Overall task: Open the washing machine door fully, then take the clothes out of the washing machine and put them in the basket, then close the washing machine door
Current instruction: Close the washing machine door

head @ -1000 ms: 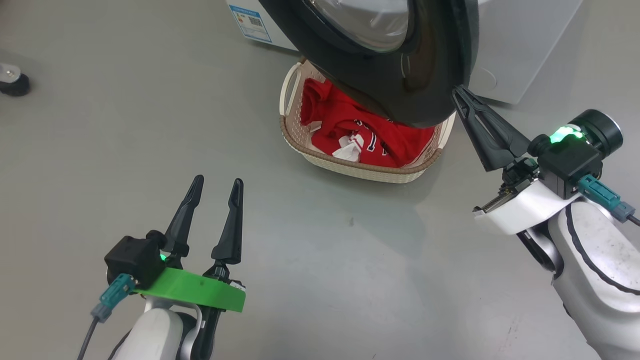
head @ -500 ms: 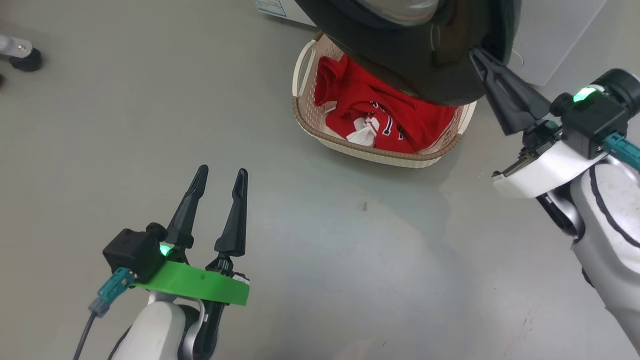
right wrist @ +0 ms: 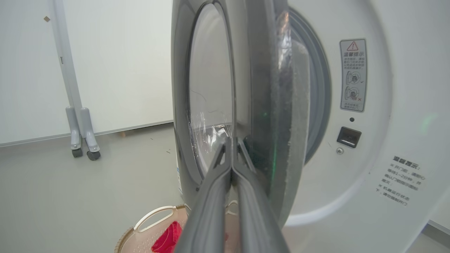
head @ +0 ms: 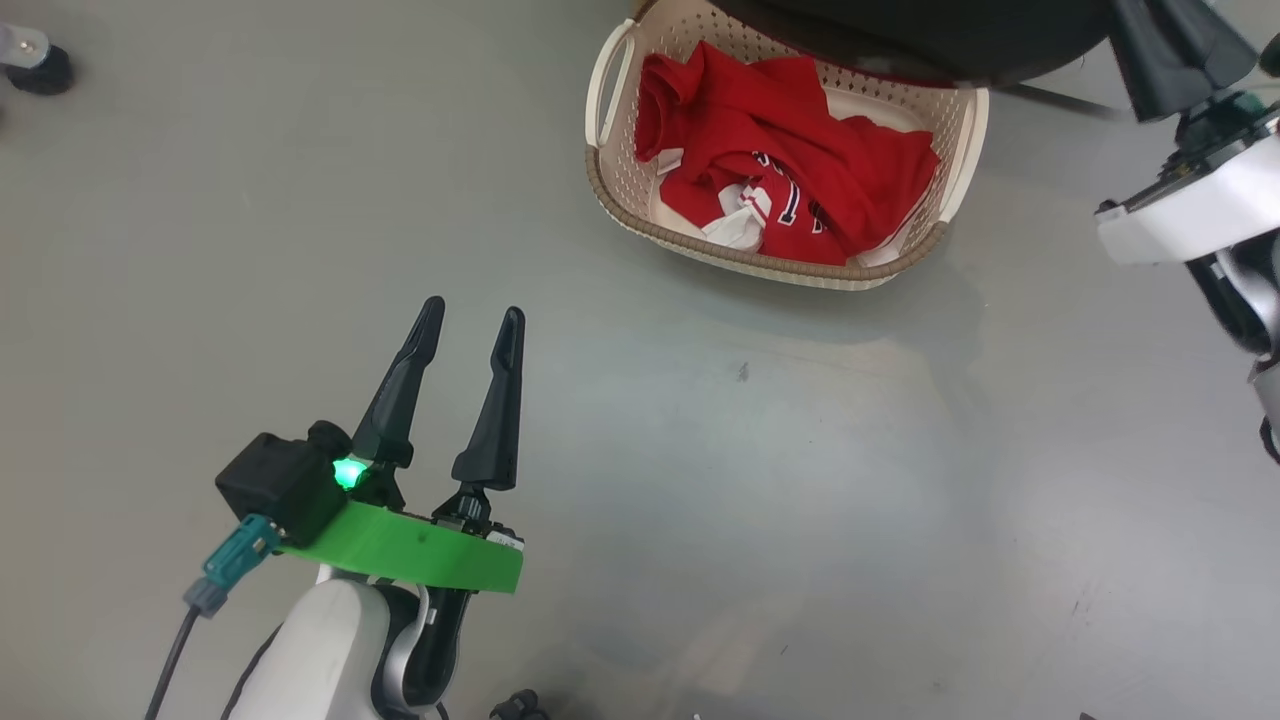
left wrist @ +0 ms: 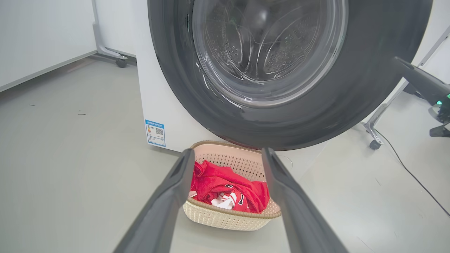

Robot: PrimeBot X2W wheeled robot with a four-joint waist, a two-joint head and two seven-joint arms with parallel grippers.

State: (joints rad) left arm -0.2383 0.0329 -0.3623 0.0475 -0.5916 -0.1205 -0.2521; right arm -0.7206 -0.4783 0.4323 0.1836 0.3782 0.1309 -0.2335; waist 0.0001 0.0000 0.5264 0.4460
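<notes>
The cream basket (head: 615, 205) stands on the floor with the red clothes (head: 790, 150) heaped inside it. Above its far edge hangs the black rim of the washing machine door (head: 900, 30). In the right wrist view the door (right wrist: 260, 88) stands edge-on, partly open, away from the white washing machine (right wrist: 386, 105). My right gripper (right wrist: 232, 142) is shut and empty, its tips against the door's rim. My left gripper (head: 472, 312) hovers open and empty over bare floor, short of the basket. From the left wrist, the glass bowl (left wrist: 267, 49) bulges above the basket (left wrist: 225, 219).
Grey floor spreads all around the basket. A castor (head: 35, 65) sits at the far left. A wheeled white stand (right wrist: 82, 140) is by the wall left of the machine. Another stand leg (left wrist: 378, 123) and a black cable (left wrist: 404, 165) lie to the machine's right.
The head camera has tilted, so the whole picture shifted. The door's rim and my right gripper on it sit higher and further right, and more of the basket shows. My left gripper stays open.
</notes>
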